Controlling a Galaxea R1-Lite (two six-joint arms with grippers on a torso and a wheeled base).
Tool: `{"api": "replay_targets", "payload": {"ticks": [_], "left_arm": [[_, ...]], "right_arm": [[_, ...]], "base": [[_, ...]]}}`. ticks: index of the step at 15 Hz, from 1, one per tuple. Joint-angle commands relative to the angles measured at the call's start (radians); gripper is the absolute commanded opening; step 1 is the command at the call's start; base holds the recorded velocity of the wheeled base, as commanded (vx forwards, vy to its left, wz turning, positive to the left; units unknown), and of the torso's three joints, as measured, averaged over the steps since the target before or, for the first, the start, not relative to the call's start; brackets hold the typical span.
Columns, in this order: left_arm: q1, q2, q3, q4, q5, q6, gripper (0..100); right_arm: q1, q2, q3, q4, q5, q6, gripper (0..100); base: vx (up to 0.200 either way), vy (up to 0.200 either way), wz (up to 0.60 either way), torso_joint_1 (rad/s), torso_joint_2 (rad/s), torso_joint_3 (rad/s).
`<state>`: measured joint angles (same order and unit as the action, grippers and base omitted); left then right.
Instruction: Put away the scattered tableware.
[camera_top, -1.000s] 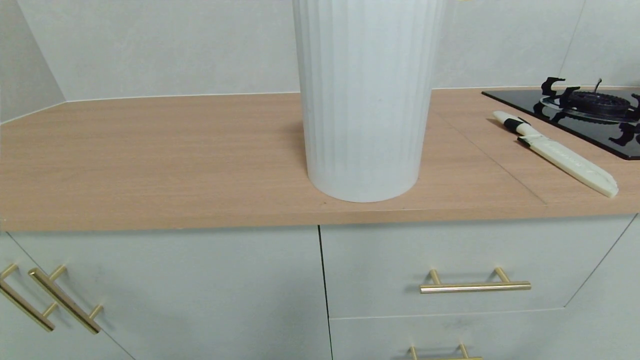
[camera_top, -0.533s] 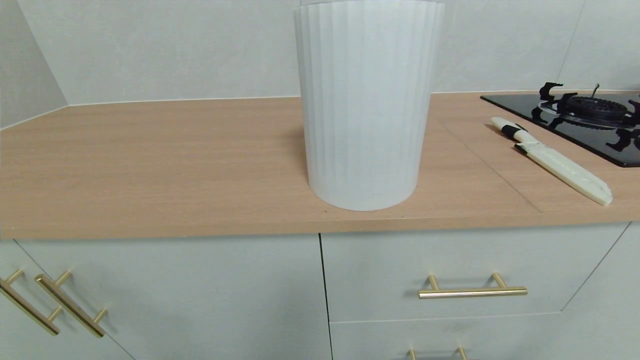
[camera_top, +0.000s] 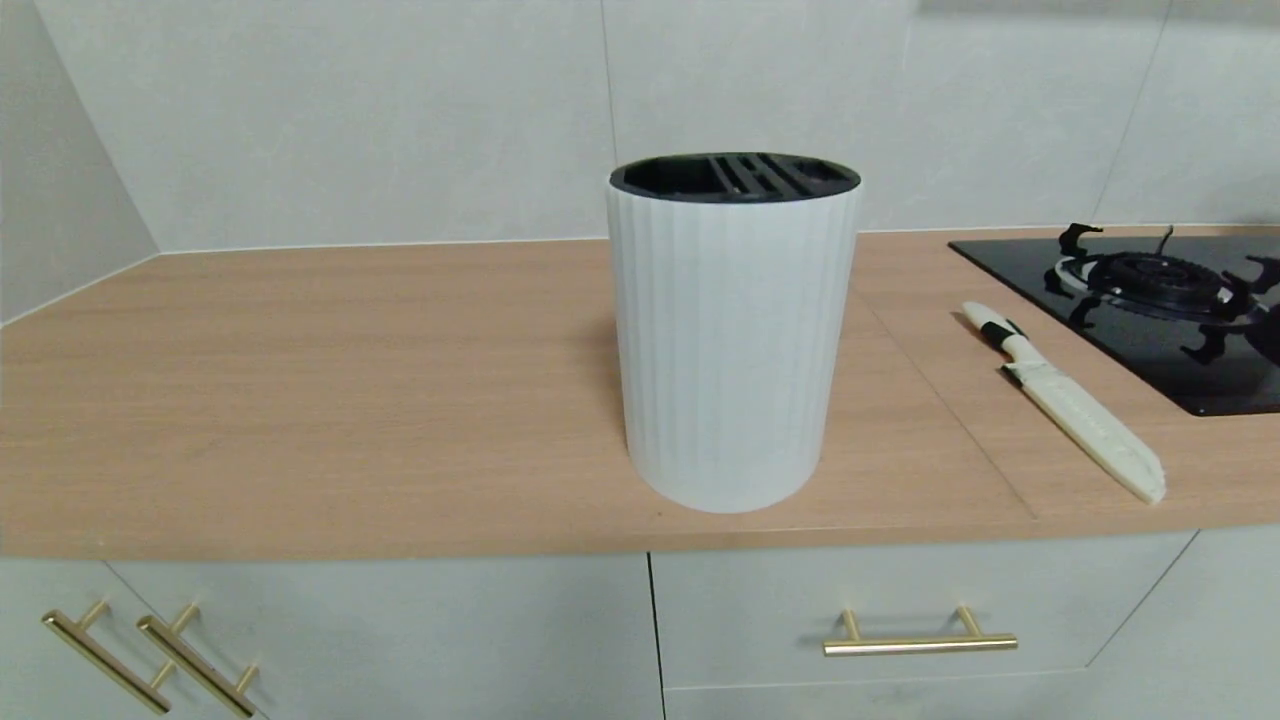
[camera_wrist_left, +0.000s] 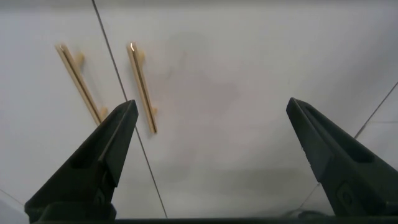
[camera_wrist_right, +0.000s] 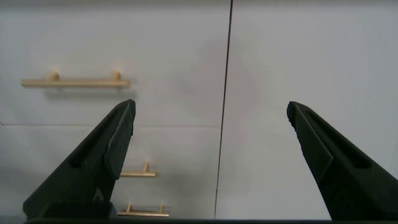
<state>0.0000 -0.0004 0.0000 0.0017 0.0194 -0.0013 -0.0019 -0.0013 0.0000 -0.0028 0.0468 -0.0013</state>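
A white knife (camera_top: 1068, 404) with a black band on its handle lies flat on the wooden counter (camera_top: 300, 400), right of a tall white ribbed holder (camera_top: 732, 330) whose black slotted top is in sight. My left gripper (camera_wrist_left: 211, 112) stands open in front of the pale cabinet doors, low below the counter, with nothing between its fingers. My right gripper (camera_wrist_right: 211, 112) is open too, facing the drawer fronts, and holds nothing.
A black gas hob (camera_top: 1150, 300) occupies the counter's far right, just beyond the knife. Gold bar handles (camera_top: 918, 640) run along the drawers and cabinet doors (camera_wrist_left: 142, 84) under the counter. Left of the holder the counter is bare wood.
The whole head picture has shifted down, so the camera has risen or tilted up: the holder's black top has come into sight. The knife and holder have not moved on the counter.
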Motion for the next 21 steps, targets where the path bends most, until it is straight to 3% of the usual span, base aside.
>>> {"api": "replay_targets", "payload": {"ticks": [1, 21], "left_arm": [[0.0, 0.0, 0.0, 0.0, 0.001, 0.0, 100], [0.0, 0.0, 0.0, 0.0, 0.001, 0.0, 100]], "right_arm": [[0.0, 0.001, 0.0, 0.0, 0.001, -0.002, 100], [0.0, 0.001, 0.0, 0.0, 0.001, 0.0, 100]], "base": [[0.0, 0.0, 0.0, 0.173, -0.46, -0.286], [0.0, 0.0, 0.0, 0.225, -0.51, -0.292]]}}
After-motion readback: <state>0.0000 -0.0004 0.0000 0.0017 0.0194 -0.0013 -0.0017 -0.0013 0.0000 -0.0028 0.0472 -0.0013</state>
